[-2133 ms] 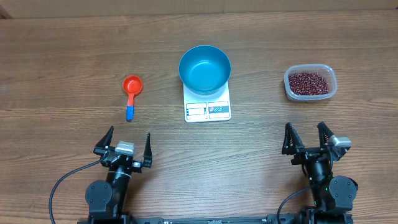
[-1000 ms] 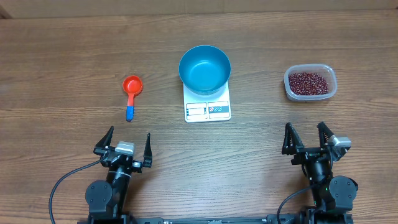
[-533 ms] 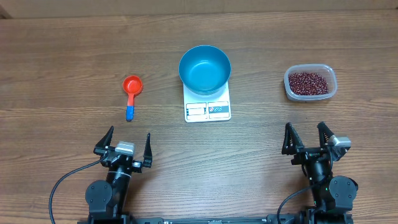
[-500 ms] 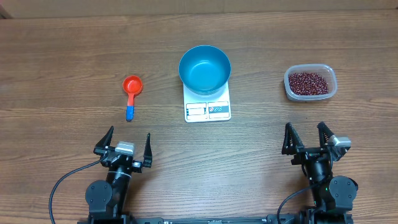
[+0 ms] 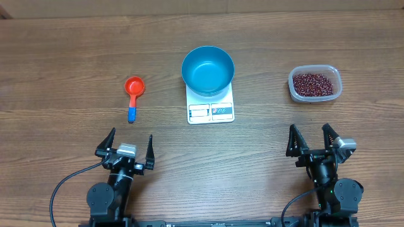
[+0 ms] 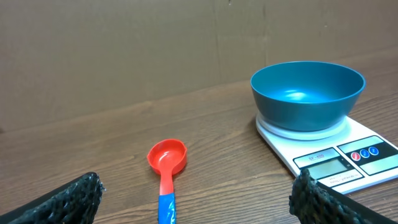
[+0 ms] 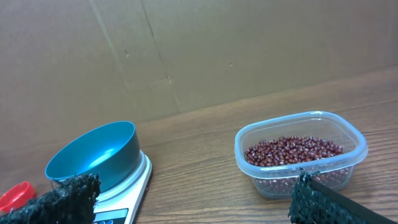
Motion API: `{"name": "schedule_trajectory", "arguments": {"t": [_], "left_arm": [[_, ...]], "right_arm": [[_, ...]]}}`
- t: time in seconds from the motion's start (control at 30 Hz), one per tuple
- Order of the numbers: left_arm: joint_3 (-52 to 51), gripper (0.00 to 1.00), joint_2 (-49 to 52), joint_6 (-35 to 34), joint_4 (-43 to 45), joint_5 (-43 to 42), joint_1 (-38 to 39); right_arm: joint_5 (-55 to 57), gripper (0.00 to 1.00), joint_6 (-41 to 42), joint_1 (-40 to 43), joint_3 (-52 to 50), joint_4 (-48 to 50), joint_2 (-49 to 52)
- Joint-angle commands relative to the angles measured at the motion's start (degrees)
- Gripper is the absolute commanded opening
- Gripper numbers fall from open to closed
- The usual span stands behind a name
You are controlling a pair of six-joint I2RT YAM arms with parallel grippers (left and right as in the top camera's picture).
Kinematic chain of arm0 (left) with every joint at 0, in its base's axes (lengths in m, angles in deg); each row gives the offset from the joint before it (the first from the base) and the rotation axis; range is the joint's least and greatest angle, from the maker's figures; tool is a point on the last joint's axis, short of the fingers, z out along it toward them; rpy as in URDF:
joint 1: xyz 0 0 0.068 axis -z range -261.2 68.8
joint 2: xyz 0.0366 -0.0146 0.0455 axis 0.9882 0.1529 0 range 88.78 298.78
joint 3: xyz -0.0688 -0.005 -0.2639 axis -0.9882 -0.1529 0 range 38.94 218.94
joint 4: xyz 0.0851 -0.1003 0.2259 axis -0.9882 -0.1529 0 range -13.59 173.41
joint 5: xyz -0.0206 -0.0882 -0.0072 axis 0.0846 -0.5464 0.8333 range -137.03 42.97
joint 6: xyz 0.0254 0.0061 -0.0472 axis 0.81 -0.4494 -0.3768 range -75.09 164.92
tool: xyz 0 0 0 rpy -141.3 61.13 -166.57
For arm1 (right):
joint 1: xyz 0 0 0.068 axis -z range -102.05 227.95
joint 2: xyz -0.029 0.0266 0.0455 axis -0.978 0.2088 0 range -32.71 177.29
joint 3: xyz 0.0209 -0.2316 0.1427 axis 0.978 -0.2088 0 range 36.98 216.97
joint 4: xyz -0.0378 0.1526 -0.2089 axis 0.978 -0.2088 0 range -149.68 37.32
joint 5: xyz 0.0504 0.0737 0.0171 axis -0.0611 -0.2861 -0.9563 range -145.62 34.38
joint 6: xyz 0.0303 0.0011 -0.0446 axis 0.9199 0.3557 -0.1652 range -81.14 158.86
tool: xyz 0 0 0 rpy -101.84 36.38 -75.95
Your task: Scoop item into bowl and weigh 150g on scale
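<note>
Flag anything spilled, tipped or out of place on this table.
Nothing stands out. The beans all sit inside the clear tub, the blue bowl stands upright and empty on the scale, and the red scoop lies flat by itself.

The bowl (image 5: 207,69), round, deep and bright blue, stands upright and empty on the rear part of the scale (image 5: 211,111), overhanging its platform. The scale, flat, white and rectangular, lies at the middle of the table (image 5: 76,57), with its display strip and buttons exposed along the near edge. The beans (image 5: 312,82), small, oval and dark red-brown, lie loose inside a clear tub (image 5: 315,99), well apart to the right of the scale.
</note>
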Motion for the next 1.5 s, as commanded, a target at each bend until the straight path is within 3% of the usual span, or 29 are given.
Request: {"name": "schedule_trajectory", "arguments": {"t": [0.0, 0.47, 0.87, 1.03, 1.23, 1.33, 1.47], "left_arm": [[-0.22, 1.0, -0.63, -0.83, -0.17, 0.76, -0.26], [-0.22, 1.0, -0.63, -0.61, 1.55, 1.29, -0.31], [4.48, 1.0, -0.15, 0.13, 2.34, 4.81, -1.44], [10.64, 1.0, 3.72, 1.6, 1.64, 4.74, -3.41], [24.22, 1.0, 15.52, 2.67, -1.14, 4.09, -4.0], [30.99, 1.0, 21.35, 2.67, -4.46, 2.71, -4.0], [47.84, 1.0, 35.36, 2.67, -16.46, 0.83, -4.0]], "right_arm": [[0.0, 1.0, -0.04, -0.31, -0.61, 0.28, -0.55], [-3.04, 1.0, -0.04, -0.31, 0.22, 1.07, -0.55], [-4.07, 1.0, 0.15, -0.31, 8.92, 0.57, 2.32], [-0.31, 1.0, -2.32, -0.24, 14.69, 0.66, 6.05], [0.44, 1.0, -4.83, -0.24, 23.96, 0.37, 16.0], [0.42, 1.0, -4.83, -0.24, 28.65, -2.49, 20.94], [-0.46, 1.0, -5.09, -0.26, 40.46, -13.46, 31.54]]}}
